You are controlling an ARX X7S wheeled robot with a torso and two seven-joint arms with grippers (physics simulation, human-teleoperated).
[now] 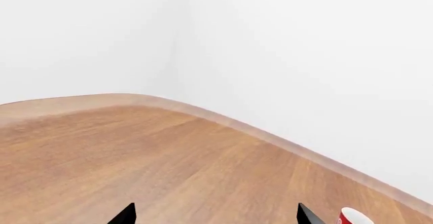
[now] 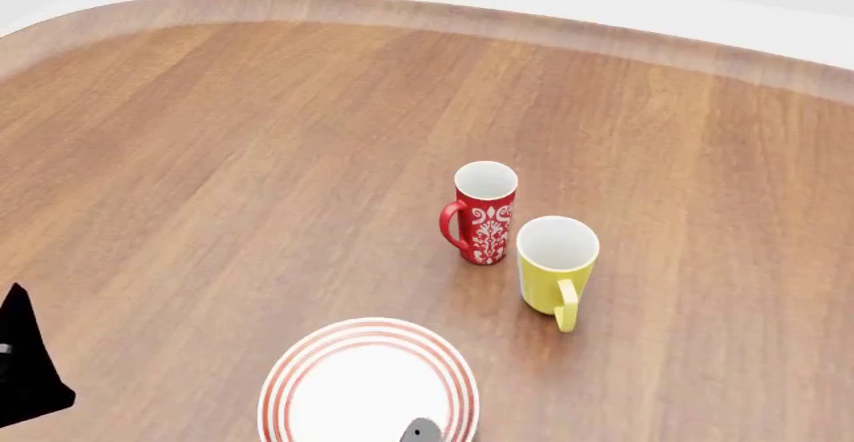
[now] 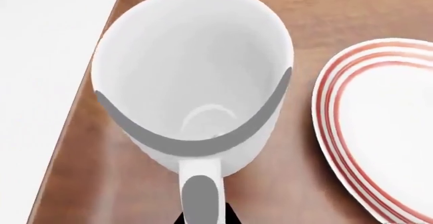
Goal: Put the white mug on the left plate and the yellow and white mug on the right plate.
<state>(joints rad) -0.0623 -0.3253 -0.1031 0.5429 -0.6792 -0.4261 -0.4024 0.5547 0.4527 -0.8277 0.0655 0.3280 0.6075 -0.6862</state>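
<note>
Left gripper (image 1: 215,218) shows me only two black fingertips set well apart over bare wood, holding nothing. My right gripper is barely visible beneath the large glossy all-white mug (image 3: 192,77); I cannot tell its state. That mug stands on the warm-grained wooden table (image 2: 240,162) just beside a round white plate with thin red rings (image 3: 379,133), near the table's edge. Farther off, the small yellow mug with white inside (image 2: 555,267) stands beside a red floral-patterned mug (image 2: 483,212). White walls surround the curved tabletop.
</note>
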